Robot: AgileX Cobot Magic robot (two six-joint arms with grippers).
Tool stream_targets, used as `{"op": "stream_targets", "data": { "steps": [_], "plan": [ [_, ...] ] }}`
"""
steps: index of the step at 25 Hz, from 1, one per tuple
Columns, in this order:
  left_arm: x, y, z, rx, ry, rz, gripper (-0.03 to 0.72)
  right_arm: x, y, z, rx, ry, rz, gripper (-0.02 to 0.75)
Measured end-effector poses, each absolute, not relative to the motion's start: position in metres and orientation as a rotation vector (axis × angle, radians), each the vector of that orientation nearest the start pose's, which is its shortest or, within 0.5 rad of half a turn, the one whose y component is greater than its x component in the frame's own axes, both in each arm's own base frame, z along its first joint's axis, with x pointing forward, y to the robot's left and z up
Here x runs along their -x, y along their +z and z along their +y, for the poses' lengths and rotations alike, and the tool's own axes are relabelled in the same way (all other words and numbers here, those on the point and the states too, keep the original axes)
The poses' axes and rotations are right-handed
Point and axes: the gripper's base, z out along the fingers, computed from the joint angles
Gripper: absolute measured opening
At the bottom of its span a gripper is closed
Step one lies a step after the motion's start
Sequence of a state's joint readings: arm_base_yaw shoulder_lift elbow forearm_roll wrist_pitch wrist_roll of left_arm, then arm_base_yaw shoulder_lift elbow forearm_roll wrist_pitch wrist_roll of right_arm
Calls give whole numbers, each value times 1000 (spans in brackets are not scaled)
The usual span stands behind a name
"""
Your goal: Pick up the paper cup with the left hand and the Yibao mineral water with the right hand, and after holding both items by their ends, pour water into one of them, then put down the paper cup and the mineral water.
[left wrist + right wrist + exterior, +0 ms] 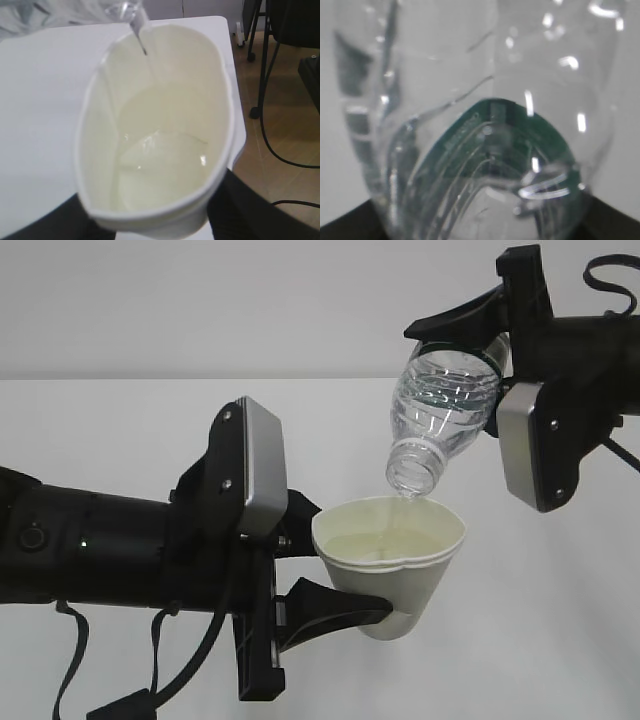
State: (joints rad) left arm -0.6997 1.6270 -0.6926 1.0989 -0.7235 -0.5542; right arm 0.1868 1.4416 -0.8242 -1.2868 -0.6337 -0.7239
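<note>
Entering from the left edge of the exterior frame, the left hand (335, 570) lies roughly level, grey pad (257, 468) up top, its black fingers (330, 605) pinching the paper cup (392, 560) at lower centre. Upper finger at the cup's left wall just under the rim, lower finger across the front of its lower wall. Cup held above the white surface (120, 430), not touching it. Cup long axis close to vertical, mouth up, leaning slightly toward the right of frame. Rim squashed out of round, wavy on the near edge; in the left wrist view the cup (160, 150) mouth reads as a long oval. Pale yellowish inside, water (162, 165) filling it to over half its height, thin stream (142, 40) falling in from the top of that frame. Dark finger tips (250, 210) show at the lower corners either side of the cup.

Up and right of the cup, the Yibao mineral water (440, 415) is tipped well past level: long axis diagonal, open neck pointing down and left, base up toward upper right. Neck just above the cup's far rim, no contact visible. Clear ribbed body; green label (510, 145) seen through the plastic in the right wrist view.

Right hand (490, 355) comes in from the upper right edge, fingers clamped on the bottle's base end, one finger over the top, grey pad (525, 445) facing lower left.
</note>
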Motion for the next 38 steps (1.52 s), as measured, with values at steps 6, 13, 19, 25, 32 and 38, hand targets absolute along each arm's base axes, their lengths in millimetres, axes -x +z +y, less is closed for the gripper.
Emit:
{"op": "stream_targets", "data": {
  "steps": [6,13,19,25,32,38],
  "plan": [
    [-197,196,-236,-1398,-816,1477,363,-285,276,107,1814,-652,529,453],
    [-197,196,-236,-1398,-816,1477,363,-285,276,107,1810,-645,539,453],
    [-197,196,-236,-1398,-816,1477,363,-285,276,107,1799,-625,565,453],
    [-197,196,-236,-1398,-816,1477,363,-286,276,107,1785,-602,594,453],
    [-197,196,-236,-1398,-816,1477,363,-286,276,106,1762,-566,641,453],
    [-197,196,-236,-1398,-816,1477,363,-285,276,107,1738,-527,680,453]
  ]
}}
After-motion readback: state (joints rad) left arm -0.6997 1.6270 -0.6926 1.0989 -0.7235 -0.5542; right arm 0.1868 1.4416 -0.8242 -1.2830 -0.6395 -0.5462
